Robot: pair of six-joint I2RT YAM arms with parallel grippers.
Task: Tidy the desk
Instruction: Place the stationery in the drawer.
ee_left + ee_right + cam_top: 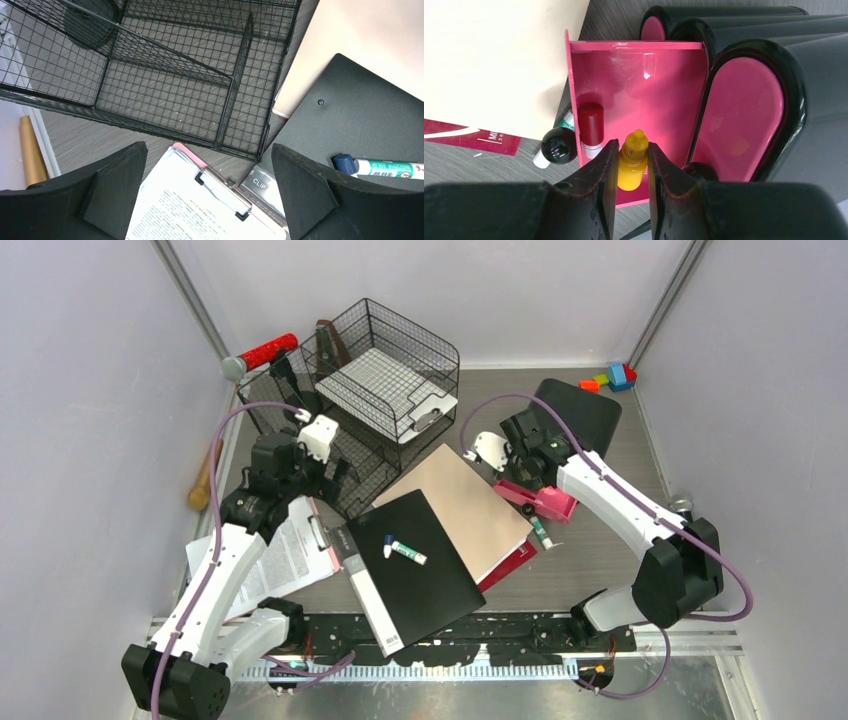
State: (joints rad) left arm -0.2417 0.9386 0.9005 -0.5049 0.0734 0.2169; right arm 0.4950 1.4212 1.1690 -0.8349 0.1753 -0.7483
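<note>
The desk [590, 560] is a grey wood-grain top. My right gripper [632, 145] is releasing a small yellow dropper bottle [631, 167] over the open pink drawer [644, 80], which is pulled out of the black drawer unit [580, 410]. In the top view this gripper [520, 483] sits at the drawer's [547, 503] left end. My left gripper [207, 150] is wide open with nothing in it, hovering over a pink clipboard with printed sheets [200, 205], just in front of the black wire rack [175, 75].
A red-capped tube [590, 125] lies in the drawer, with a green-and-white marker [558, 146] on the desk beside it. A beige folder [465, 505], a black folder [420, 570] and a blue-capped tube [405, 552] fill the middle. Coloured blocks [615, 377] sit at the back right.
</note>
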